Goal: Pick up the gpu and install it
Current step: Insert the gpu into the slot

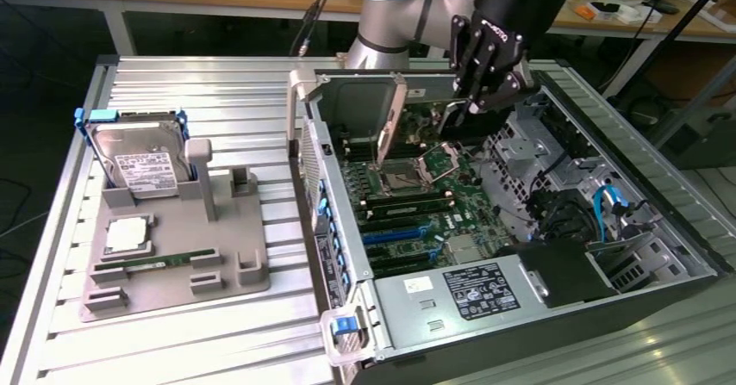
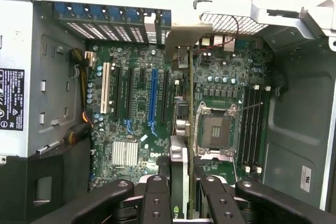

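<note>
The gpu (image 2: 178, 166) hangs edge-on between my fingers, a thin dark card whose silver bracket (image 2: 185, 31) points toward the case's slotted back wall. In the exterior view the gpu (image 1: 394, 122) is held upright over the motherboard (image 1: 426, 204), inside the open computer case (image 1: 644, 230). It hovers between the expansion slots and the CPU socket (image 2: 215, 129), above the board and apart from any slot. My gripper (image 1: 489, 101) is shut on the card's far end, and the black fingers (image 2: 157, 198) flank it in the wrist view.
A blue expansion slot (image 2: 153, 98) and black ones lie beside the card. On the exterior view's left, a grey holder (image 1: 172, 256) carries a hard drive (image 1: 138, 165), a CPU (image 1: 124, 234) and a green memory stick (image 1: 155, 264). The power supply (image 1: 471, 290) fills the case's near end.
</note>
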{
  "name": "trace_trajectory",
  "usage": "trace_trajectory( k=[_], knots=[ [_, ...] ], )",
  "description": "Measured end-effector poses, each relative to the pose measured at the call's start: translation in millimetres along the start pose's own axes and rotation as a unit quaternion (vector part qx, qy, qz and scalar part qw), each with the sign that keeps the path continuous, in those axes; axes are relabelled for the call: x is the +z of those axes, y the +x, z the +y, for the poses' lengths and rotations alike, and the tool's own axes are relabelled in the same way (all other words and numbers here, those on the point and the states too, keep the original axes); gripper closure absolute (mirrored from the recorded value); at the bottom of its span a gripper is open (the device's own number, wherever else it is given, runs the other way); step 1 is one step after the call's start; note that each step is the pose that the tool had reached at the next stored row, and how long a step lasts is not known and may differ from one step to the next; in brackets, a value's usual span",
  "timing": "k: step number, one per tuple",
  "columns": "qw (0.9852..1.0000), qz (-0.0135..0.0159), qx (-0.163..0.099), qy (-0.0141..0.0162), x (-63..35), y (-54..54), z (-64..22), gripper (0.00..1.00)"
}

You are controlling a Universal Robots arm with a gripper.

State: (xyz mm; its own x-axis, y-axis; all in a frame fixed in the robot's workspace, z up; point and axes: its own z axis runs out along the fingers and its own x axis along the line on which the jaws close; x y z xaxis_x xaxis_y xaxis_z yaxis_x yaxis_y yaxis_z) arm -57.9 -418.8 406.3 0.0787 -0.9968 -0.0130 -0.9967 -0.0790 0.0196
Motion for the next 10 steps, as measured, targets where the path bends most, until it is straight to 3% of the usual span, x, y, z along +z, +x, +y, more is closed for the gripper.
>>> trace_trajectory(
  k=[5,10],
  knots=[
    [1.0000,-0.0003,0.001,0.0000,4.8,12.2,0.9,0.73],
    [1.0000,-0.0003,0.003,0.0000,11.1,13.1,3.4,0.73]
  ],
)
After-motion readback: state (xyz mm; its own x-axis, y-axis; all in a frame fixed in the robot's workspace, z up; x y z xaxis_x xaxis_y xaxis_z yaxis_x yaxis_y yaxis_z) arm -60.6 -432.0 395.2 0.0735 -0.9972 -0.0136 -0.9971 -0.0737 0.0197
